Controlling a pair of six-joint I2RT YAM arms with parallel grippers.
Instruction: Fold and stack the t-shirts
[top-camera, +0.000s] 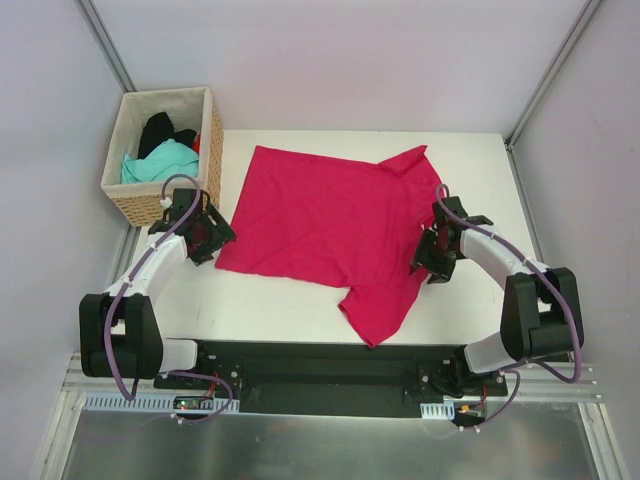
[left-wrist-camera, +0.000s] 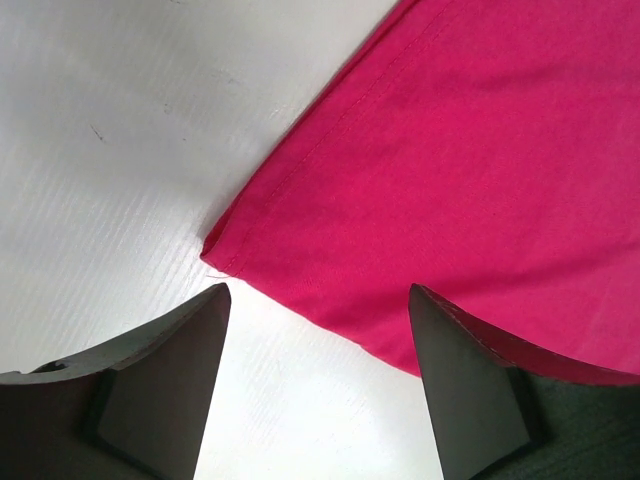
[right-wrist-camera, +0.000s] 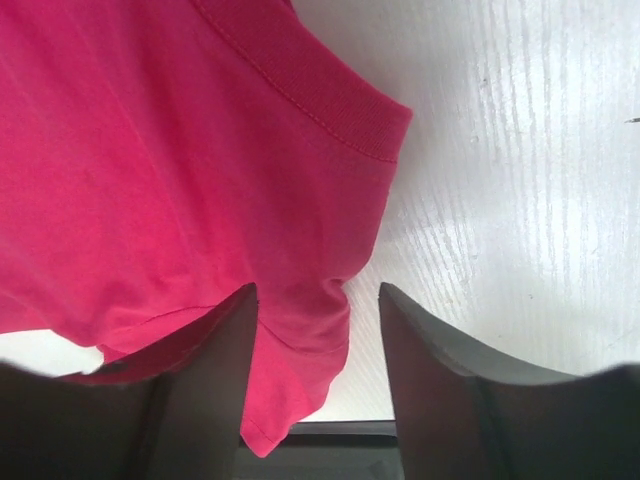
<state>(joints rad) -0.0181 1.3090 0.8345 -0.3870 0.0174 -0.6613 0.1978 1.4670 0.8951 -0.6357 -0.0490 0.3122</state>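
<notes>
A crimson-pink t-shirt (top-camera: 325, 222) lies spread flat on the white table (top-camera: 290, 300), one sleeve toward the near edge. My left gripper (top-camera: 207, 243) sits at its near-left hem corner. In the left wrist view the gripper (left-wrist-camera: 318, 290) is open, its dark fingers (left-wrist-camera: 165, 375) straddling the hem (left-wrist-camera: 300, 270), nothing pinched. My right gripper (top-camera: 430, 262) is at the shirt's right edge. In the right wrist view it (right-wrist-camera: 318, 290) stands open, with a fold of the pink cloth (right-wrist-camera: 300, 330) lying against the left finger (right-wrist-camera: 215, 370). A teal t-shirt (top-camera: 160, 165) and a black one (top-camera: 157, 128) lie in the basket.
A wicker basket (top-camera: 213, 135) with pale lining stands off the table's far-left corner, just behind my left arm. Metal frame posts rise at both far corners. The black base rail (top-camera: 320, 365) runs along the near table edge, and the shirt's near sleeve reaches almost to it.
</notes>
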